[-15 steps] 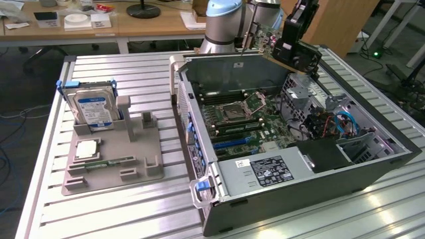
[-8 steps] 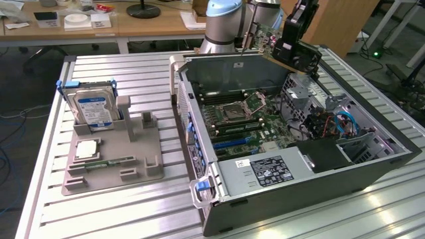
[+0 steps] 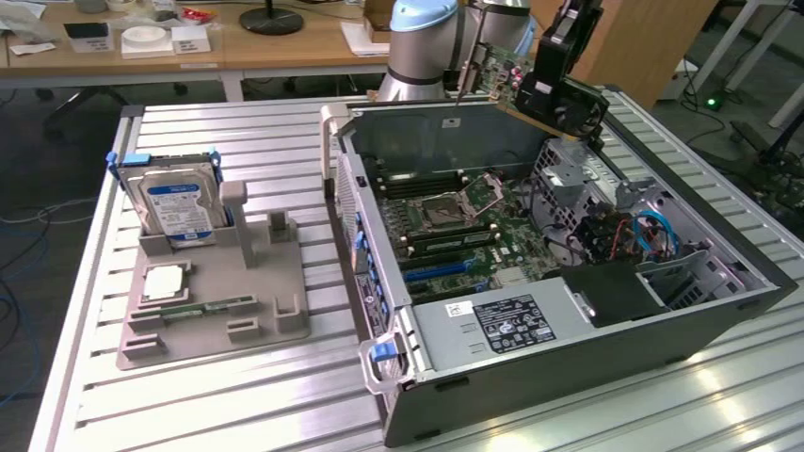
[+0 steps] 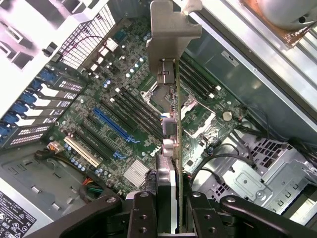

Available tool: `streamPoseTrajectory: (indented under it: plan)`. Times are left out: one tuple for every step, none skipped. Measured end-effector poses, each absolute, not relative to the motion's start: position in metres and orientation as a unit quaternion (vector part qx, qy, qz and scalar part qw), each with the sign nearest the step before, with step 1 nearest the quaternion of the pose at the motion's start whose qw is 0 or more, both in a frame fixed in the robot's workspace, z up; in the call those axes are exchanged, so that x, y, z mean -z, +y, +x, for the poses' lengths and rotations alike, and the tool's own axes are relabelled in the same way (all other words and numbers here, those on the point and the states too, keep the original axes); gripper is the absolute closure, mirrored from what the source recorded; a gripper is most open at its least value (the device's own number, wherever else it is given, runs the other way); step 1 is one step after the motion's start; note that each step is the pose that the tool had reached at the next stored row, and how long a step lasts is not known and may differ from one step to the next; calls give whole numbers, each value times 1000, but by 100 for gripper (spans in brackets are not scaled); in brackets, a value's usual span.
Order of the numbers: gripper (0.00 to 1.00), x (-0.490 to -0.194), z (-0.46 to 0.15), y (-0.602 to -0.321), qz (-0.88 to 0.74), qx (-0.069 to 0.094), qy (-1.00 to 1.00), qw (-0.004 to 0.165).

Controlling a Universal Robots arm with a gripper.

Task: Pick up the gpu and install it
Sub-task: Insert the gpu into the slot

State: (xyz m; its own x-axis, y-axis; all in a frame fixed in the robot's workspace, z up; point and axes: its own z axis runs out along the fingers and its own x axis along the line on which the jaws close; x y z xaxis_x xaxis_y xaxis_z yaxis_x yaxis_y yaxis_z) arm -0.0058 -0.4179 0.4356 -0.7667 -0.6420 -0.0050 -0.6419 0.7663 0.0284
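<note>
Gpu (image 4: 170,134) hangs edge-on above the open computer case (image 3: 703,311), over the motherboard (image 3: 465,226) and not yet seated in it. The claw (image 4: 168,220) is closed partway, clamping the card with a finger on each face. Beside the case, a grey holder (image 3: 214,311) on the counter (image 3: 251,405) carries a hard drive (image 3: 176,205).

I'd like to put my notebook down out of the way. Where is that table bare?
The table is bare at the exterior view's lower left, by the holder; behind the hard drive; and at lower right, past the case. Crowded: inside the case, where the pincer holds the gpu above the board.
</note>
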Motion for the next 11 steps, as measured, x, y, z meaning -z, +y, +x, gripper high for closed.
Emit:
streamPoseTrajectory:
  plan:
    - [72, -436, -6, -418, 342, 14, -940, 3]
    - [72, -436, -6, -418, 343, 14, -939, 3]
    - [72, -436, -6, -418, 343, 14, -939, 3]
    - [72, -436, -6, -418, 344, 14, -939, 3]
    - [72, -436, -6, -418, 344, 14, -939, 3]
    - [72, -436, -6, -418, 344, 14, -939, 3]
    - [72, -436, -6, -418, 345, 14, -939, 3]
    - [72, -436, -6, -418, 345, 14, -938, 3]
    - [72, -436, -6, -418, 346, 14, -938, 3]
    - [72, -436, -6, -418, 346, 14, -938, 3]
    - [72, -436, -6, -418, 347, 14, -938, 3]
